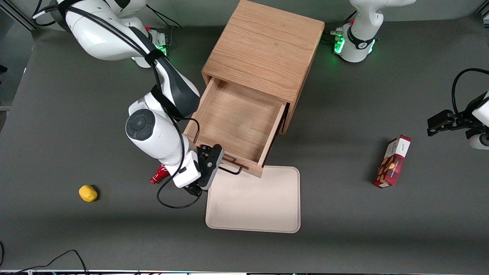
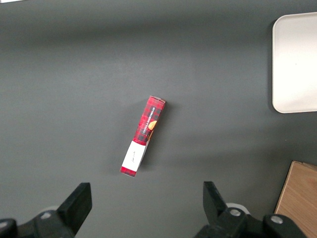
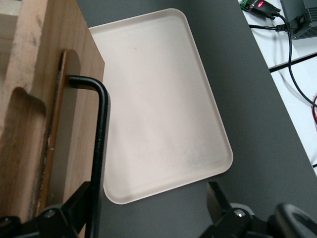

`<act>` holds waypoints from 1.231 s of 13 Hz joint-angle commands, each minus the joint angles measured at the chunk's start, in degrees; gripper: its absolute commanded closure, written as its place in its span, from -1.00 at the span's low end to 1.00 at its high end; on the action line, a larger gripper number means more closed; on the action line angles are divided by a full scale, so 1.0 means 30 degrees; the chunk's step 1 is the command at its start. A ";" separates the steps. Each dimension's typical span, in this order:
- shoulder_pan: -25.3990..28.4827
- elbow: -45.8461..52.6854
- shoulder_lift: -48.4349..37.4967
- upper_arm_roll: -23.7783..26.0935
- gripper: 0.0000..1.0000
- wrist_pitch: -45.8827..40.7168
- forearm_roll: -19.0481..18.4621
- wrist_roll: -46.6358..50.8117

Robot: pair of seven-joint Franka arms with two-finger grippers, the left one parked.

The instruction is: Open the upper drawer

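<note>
The cabinet is light oak with a clear, fine grain and a dull, unvarnished look. The upper drawer, pulled out, shows the same pale wood inside, its floor smooth and matt. Its handle is thin black wire, smooth with a faint sheen. From the wrist, the drawer front looks rougher, with scuffed, darker streaks.

At the handle's end toward 9 o'clock, the gripper is matt black plastic, its fingers spread, on a glossy white arm shell.

The tray is cream plastic, matt and slightly dusty. The worktop is dark grey, matt and even.

The box is glossy printed red cardboard.
</note>
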 commanded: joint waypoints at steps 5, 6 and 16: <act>0.0001 0.1152 -0.0292 -0.0221 -1.00 -0.0046 0.2706 0.0317; -0.0057 0.1123 -0.0585 -0.0222 -1.00 -0.0046 0.2796 0.0758; -0.5091 -0.6277 -1.0976 -0.1158 -1.00 -0.6221 0.2485 1.0655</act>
